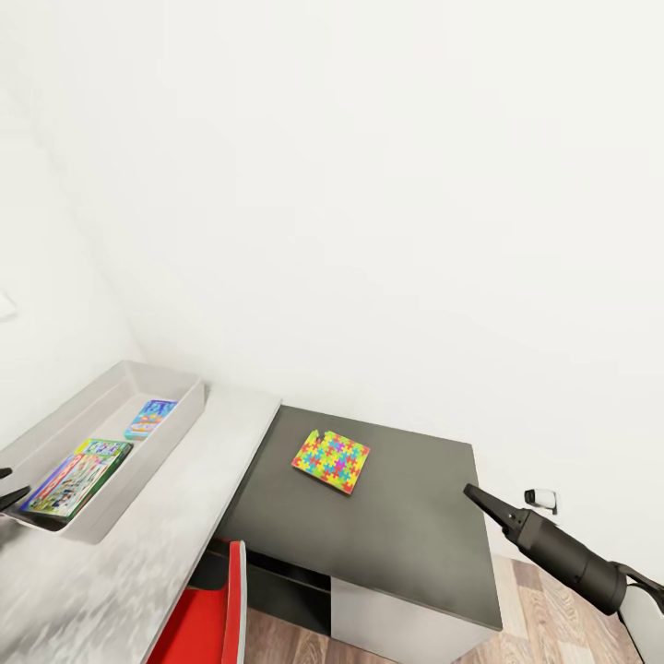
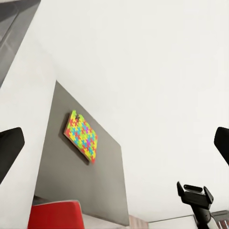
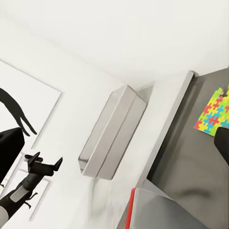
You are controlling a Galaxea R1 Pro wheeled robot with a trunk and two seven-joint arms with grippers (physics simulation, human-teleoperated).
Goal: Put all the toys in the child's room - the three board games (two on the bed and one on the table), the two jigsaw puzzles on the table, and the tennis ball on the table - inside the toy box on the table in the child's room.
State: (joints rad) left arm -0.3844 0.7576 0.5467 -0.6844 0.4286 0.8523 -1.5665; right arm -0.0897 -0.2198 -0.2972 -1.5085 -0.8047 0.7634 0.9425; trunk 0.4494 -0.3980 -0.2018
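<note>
The light grey toy box stands on the pale table top at the left. Inside it lie a blue board game and a larger game box with a colourful border. One mosaic jigsaw puzzle lies flat on the lower dark grey top, also seen as the puzzle and the puzzle. My right gripper hovers over the dark top's right edge, right of the puzzle, open and empty. My left gripper is open and empty by the box's near-left end. The tennis ball is out of view.
A red chair is tucked under the desk at the front. White walls close in behind and to the left, with a black silhouette poster. A small white fitting sits on the wall at the right, above wood-plank floor.
</note>
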